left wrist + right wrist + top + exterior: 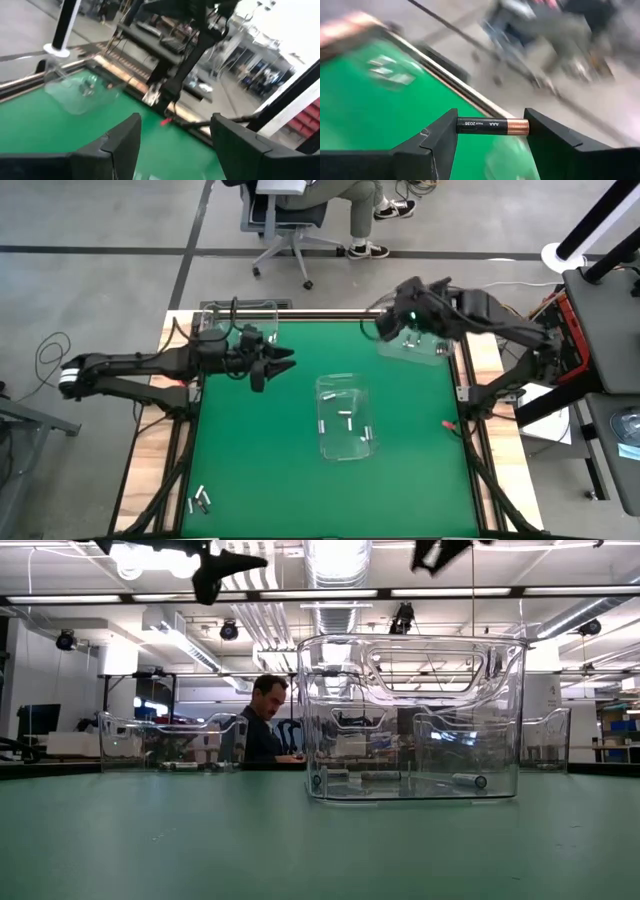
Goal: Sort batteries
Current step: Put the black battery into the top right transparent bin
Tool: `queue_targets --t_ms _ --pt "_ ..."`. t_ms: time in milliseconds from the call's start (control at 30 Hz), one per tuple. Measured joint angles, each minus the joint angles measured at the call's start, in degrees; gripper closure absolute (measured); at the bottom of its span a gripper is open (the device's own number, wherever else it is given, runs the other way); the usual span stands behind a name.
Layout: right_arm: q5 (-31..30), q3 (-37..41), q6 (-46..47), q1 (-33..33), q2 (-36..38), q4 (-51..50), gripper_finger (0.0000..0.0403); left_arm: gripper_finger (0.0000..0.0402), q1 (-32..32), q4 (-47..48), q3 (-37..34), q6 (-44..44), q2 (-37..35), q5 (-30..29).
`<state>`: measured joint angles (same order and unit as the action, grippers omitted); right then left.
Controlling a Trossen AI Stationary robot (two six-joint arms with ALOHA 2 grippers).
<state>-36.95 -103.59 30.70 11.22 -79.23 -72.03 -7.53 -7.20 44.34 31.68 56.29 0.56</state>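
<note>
Big green table [260, 470] first, with three clear bins. Middle bin [345, 418] with a few batteries [347, 420] lying flat inside. Far right bin [415, 345] right under the right gripper [490, 126]. Far left bin [225, 315] just beside the left gripper [268, 360], held up over the table, fingers [120, 145] wide apart, nothing between them. Right gripper closed on one small AAA battery [492, 125], pinched end to end. More loose batteries [200, 500] near the front left corner. Likely light, hard and smooth, so quick to roll or slip. Safer pinched across the middle, gently.
</note>
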Motion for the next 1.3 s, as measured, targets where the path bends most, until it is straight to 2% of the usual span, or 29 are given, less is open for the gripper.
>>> queue_targets --t_ms 67,167,333,433,533,633,733,867,1300 --pt "4.5 1.2 4.3 5.0 0.0 -3.0 0.0200 0.0187 0.7 3.5 0.0 -0.6 -1.5 0.0" --pt "12.0 4.1 5.8 12.5 -0.1 -3.3 0.0200 0.0187 2.5 5.8 0.0 -1.8 -3.1 0.0" --pt "23.7 10.1 5.5 24.6 -2.0 -3.5 0.0200 0.0187 8.5 -0.5 0.0 -4.4 -5.7 -0.7" --pt "27.7 14.4 4.4 29.5 -3.1 -1.9 0.0200 0.0187 13.7 -2.8 0.0 -6.6 -7.2 -5.7" --pt "28.6 19.5 4.3 34.2 -4.2 0.1 0.0200 0.0187 19.0 -1.9 0.0 -8.6 -7.9 -12.5" --pt "32.8 24.9 5.8 38.6 -5.1 3.9 0.0200 0.0187 23.4 -0.3 0.0 -8.9 -8.1 -17.6" --pt "36.0 29.4 7.3 40.6 -6.1 7.7 0.0200 0.0187 26.7 1.4 0.0 -8.5 -8.0 -21.0" --pt "36.3 32.6 8.3 41.5 -8.3 11.2 0.0200 0.0187 28.8 1.8 0.0 -7.3 -7.7 -25.4" --pt "36.9 33.5 5.8 42.9 -19.5 12.4 0.0200 0.0187 28.9 2.7 0.0 -3.9 -7.6 -27.1"
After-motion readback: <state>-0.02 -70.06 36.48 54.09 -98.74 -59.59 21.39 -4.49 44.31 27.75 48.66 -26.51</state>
